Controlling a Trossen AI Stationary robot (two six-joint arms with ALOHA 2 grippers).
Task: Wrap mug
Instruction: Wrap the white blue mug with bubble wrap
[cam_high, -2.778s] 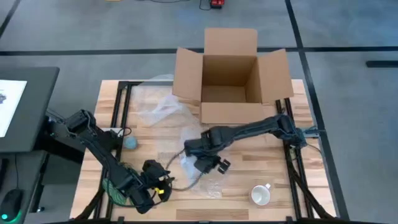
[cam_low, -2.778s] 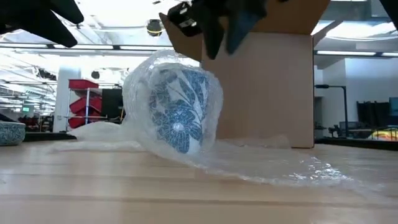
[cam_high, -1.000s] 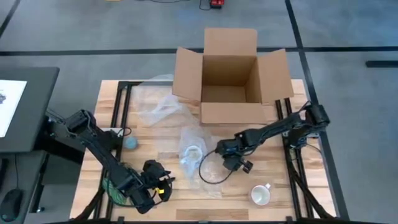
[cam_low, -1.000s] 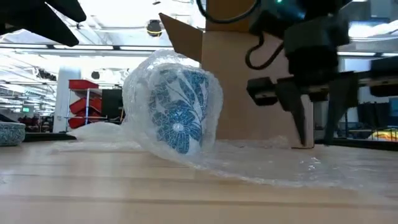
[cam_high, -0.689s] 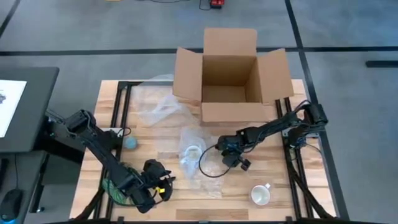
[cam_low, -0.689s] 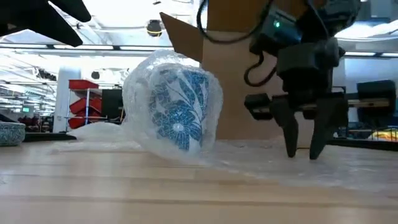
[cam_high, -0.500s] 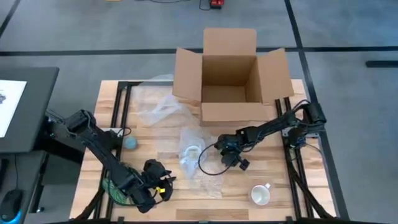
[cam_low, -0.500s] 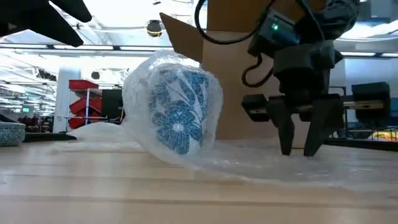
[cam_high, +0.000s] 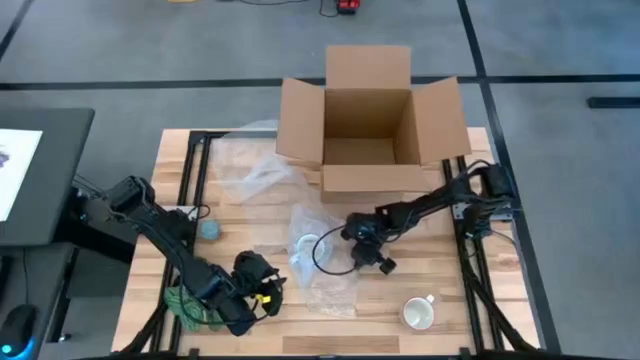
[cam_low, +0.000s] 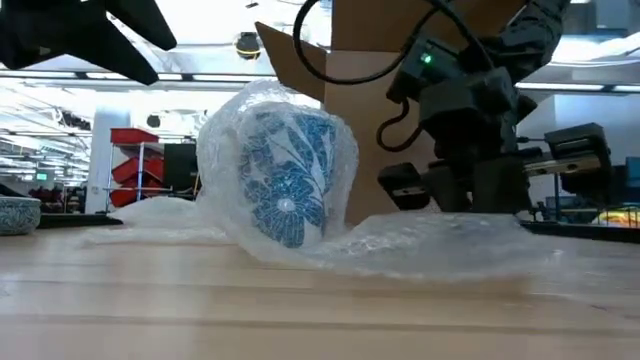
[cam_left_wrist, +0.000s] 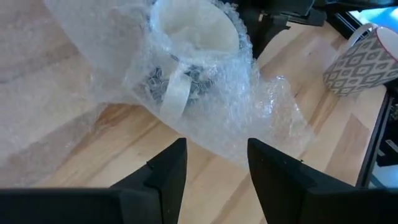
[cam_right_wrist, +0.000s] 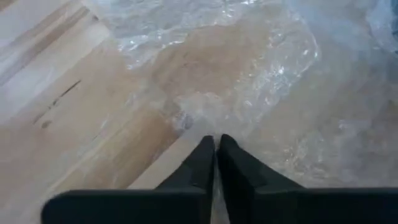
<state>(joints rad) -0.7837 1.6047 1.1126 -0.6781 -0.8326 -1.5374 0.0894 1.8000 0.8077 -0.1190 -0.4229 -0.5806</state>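
Note:
A white mug with blue flowers (cam_low: 285, 180) stands upright near the table's middle (cam_high: 308, 243). It is swathed in clear bubble wrap, and its handle (cam_left_wrist: 176, 90) shows through the wrap. The wrap's loose part (cam_low: 430, 240) spreads toward the table's right and rises in a hump. My right gripper (cam_right_wrist: 216, 142) stands just right of the mug (cam_high: 364, 254), shut on that loose wrap. My left gripper (cam_left_wrist: 214, 158) hovers open near the table's front (cam_high: 262, 285), short of the mug, with nothing between its fingers. My right gripper pinches the bubble wrap's loose sheet (cam_right_wrist: 208, 121) between its two shut fingers (cam_right_wrist: 200, 163), a little to the right of the mug. The fingers come from above, pointing down. The wrap around them stands up slack off the table; the hump hides the fingertips in the low view.
An open cardboard box (cam_high: 370, 120) stands at the table's far edge. A grey patterned mug (cam_high: 418, 313) sits at the front right, a small blue bowl (cam_high: 210, 230) at the left, and more loose bubble wrap (cam_high: 255, 170) lies at the far left.
My right gripper has gone toward the table's left, closer to the wrapped mug, and down onto the wrap. The loose wrap right of the mug, flat on the table before, now stands up in a hump. The mug has stayed put.

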